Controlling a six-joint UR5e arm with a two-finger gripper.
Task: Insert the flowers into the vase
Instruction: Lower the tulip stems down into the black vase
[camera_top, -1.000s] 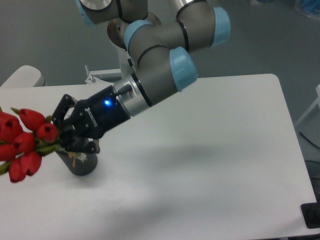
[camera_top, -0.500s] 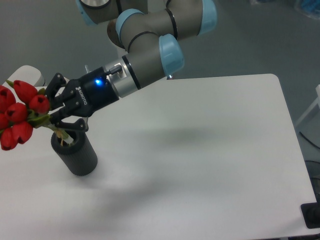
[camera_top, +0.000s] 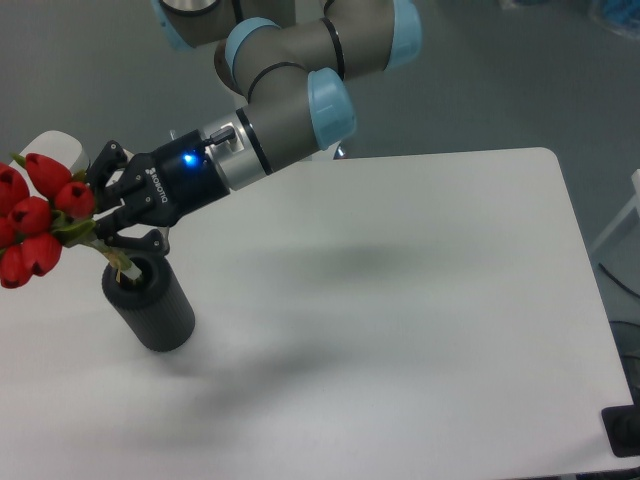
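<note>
1. A bunch of red tulip buds with green leaves and pale stems (camera_top: 40, 222) is held tilted at the far left, its stem ends reaching into the hole of a matte black cylindrical vase (camera_top: 150, 306).
2. The stems are clamped by the black two-finger gripper (camera_top: 100, 212).
3. The vase is stood on a white table (camera_top: 420, 330).

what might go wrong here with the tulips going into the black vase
The tulips lean far left of the vase, with only the stem tips at its hole. If the gripper lets go now, the heavy blooms may tip the bunch out, or topple the vase.

The vase stands near the left edge of the table; a sideways push from the stems could slide it toward that edge.

The fingers hang just above the rim, so descending further may knock it.
</note>
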